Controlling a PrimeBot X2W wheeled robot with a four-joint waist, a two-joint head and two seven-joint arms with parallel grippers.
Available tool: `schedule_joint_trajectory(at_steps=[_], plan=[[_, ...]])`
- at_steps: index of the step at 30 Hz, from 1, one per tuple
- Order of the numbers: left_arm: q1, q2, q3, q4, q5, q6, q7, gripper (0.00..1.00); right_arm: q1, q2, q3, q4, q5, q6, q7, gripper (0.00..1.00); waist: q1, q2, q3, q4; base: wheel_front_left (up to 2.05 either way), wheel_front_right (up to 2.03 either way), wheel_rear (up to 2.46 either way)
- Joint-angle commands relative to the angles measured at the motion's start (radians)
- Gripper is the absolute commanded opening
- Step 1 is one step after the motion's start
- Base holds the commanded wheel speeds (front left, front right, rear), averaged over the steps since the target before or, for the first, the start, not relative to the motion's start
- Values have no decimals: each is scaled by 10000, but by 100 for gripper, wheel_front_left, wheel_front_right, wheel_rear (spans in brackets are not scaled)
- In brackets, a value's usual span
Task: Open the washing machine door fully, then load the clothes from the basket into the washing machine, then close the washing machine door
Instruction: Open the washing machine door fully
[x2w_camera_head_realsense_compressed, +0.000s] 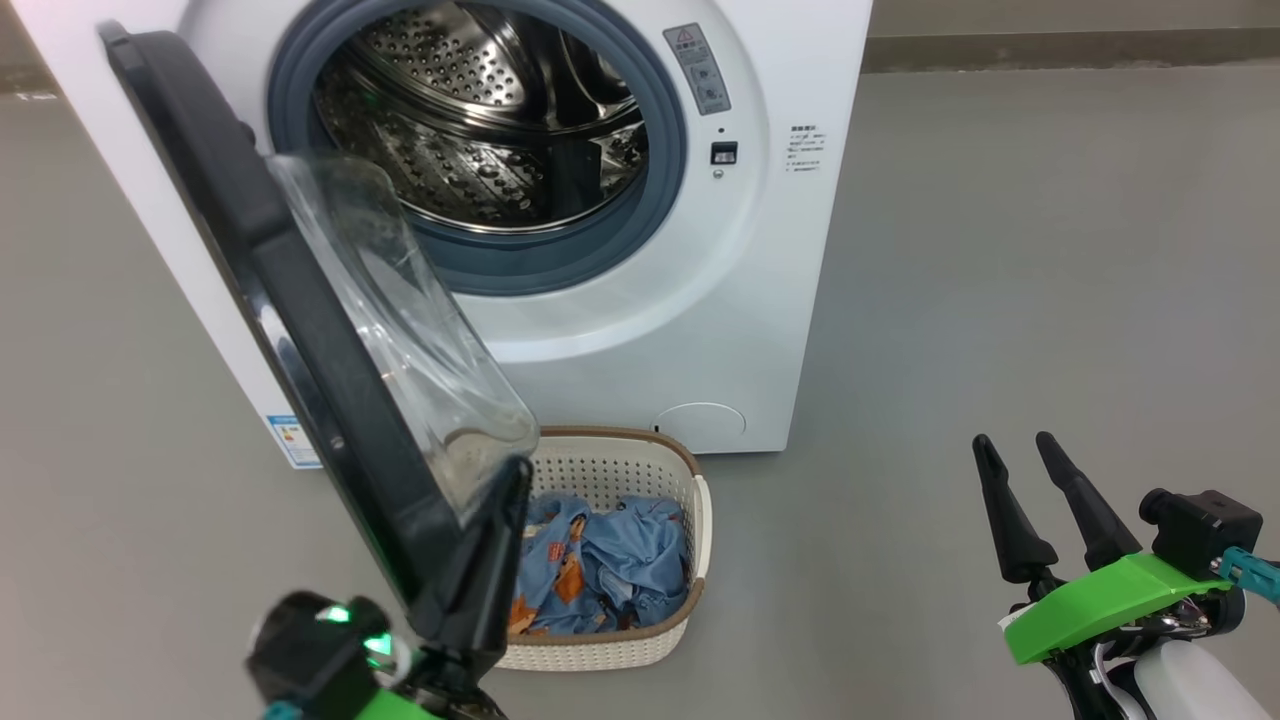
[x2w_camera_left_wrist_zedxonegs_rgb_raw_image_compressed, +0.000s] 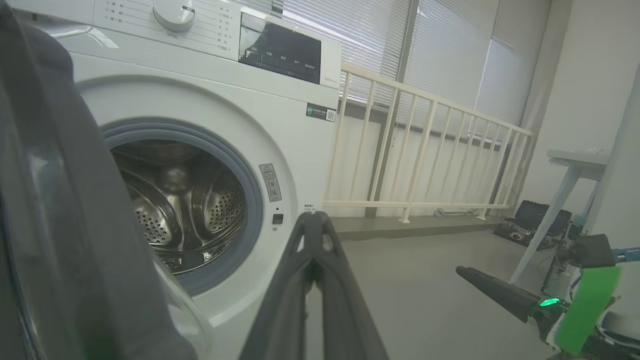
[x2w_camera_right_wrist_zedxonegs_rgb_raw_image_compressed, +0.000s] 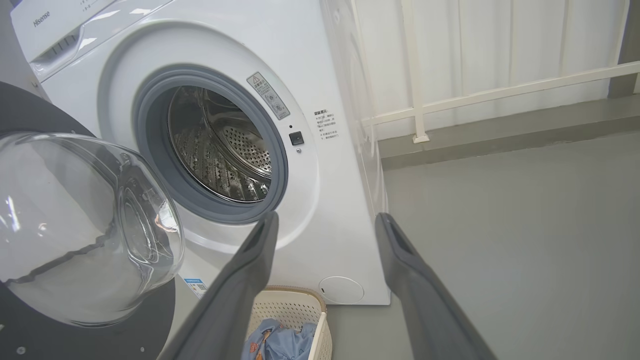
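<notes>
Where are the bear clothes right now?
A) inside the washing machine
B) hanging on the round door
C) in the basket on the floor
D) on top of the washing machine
C: the clothes lie bundled in the basket on the floor in front of the washing machine, and no cloth shows in the drum.

clothes (x2w_camera_head_realsense_compressed: 605, 565) in basket (x2w_camera_head_realsense_compressed: 610, 460) before washing machine (x2w_camera_head_realsense_compressed: 790, 260)
</notes>
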Motion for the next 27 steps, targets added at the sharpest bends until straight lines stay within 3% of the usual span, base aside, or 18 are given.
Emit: schedule_joint_trajectory(at_steps=[1,16,27], plan=[[-151,79,205,18,-110,-49,75,0,-145,-95,173,-229,79,58,-122,100,0,0,14,-48,0,0,0],[-411,120,432,3171,-644,143,-67,0,-172,-131,305,-156,157,58,-122,100,0,0,93,-373,0,0,0],[-605,203,925,3774,-782,433,-626,0,-77,-140,213,-153,139,58,-122,100,0,0,114,27,0,0,0]])
